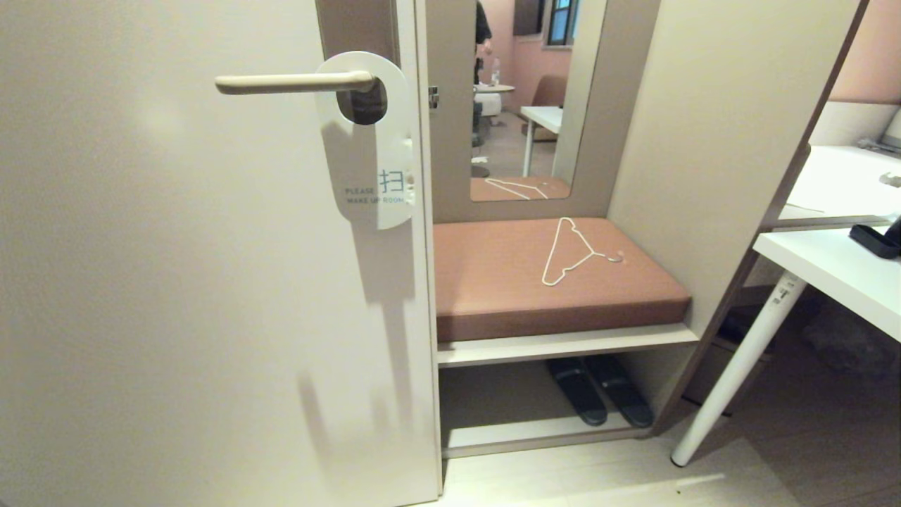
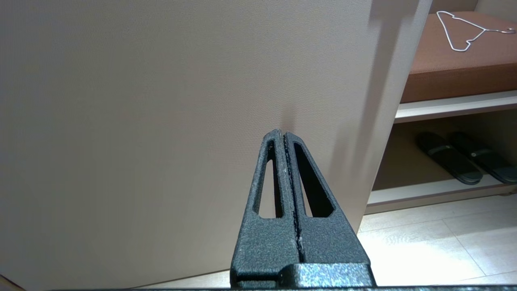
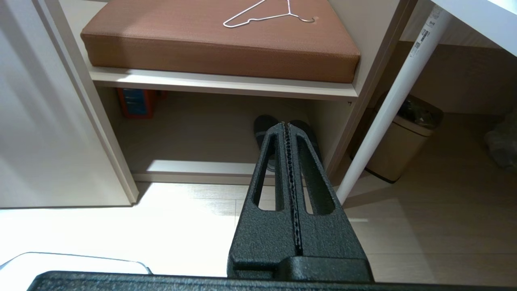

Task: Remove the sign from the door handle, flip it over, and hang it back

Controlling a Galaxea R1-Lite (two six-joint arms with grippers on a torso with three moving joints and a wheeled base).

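Note:
The sign (image 1: 372,151) hangs by its large hole on the door handle (image 1: 292,83), white face outward with blue "PLEASE MAKE UP ROOM". The handle is a cream lever on a brown plate at the door's right edge. Neither arm shows in the head view. My left gripper (image 2: 282,132) is shut and empty, low down, facing the plain door panel. Also shut with nothing in it, my right gripper (image 3: 286,124) hangs low and points toward the shelf under the bench. The sign and handle appear in neither wrist view.
Right of the door (image 1: 176,296), a brown bench cushion (image 1: 549,282) carries a white wire hanger (image 1: 574,252). Dark slippers (image 1: 598,391) lie on the shelf beneath. A white desk (image 1: 838,267) with a slanted leg (image 1: 739,366) stands at the right, a bin (image 3: 406,139) behind the leg.

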